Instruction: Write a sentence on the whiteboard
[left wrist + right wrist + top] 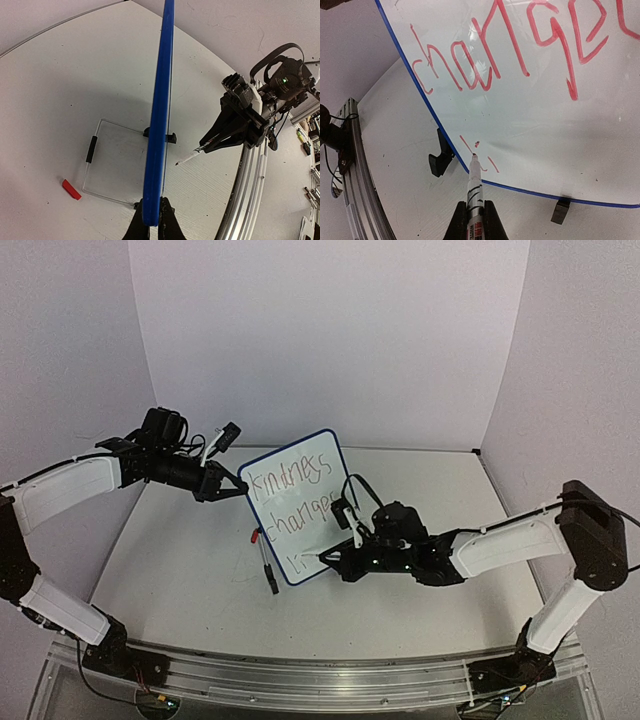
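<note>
At mid-table the whiteboard [545, 130] stands upright, the left gripper [152, 222] clamped on its blue frame's left edge. The right gripper [474, 212] pinches a marker [473, 180], tip at the sentence's [292, 507] unfinished third line. The left wrist view shows the wire stand [92, 149] behind, with a red cap [71, 189] lying beside it.

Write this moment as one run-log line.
left gripper: shut on whiteboard edge | right gripper: shut on marker | sentence: third line begun
</note>
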Motion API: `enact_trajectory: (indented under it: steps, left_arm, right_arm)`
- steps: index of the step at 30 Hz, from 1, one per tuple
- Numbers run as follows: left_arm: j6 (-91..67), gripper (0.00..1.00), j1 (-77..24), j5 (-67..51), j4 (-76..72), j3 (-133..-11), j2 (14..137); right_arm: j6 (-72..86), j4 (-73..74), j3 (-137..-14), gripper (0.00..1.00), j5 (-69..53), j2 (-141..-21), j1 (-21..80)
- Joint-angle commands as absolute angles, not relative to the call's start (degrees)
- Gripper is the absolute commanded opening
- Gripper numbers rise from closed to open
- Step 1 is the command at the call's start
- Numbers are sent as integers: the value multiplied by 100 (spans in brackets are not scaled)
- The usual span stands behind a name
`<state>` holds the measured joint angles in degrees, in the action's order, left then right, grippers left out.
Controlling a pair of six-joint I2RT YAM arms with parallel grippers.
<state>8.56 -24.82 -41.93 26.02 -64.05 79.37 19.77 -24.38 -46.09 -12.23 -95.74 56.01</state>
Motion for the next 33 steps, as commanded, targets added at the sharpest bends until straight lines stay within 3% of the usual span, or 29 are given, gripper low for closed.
enact_trajectory:
  steps: [1,21,33]
  left_arm:
    - [1068,0,-2531,-3911,2816,-6399,7884]
    - [1065,0,-2531,-3927,2817,-6404,7893]
    - [1065,0,-2540,-3942,2803,-6399,7910]
  right_arm:
    - [1923,-2537,-4556,0,-984,-9356,5590]
    - [1949,-2227,-4966,0,-604,-9878,5592]
    - [2239,-2105,-4550,0,-390,-9862,5590]
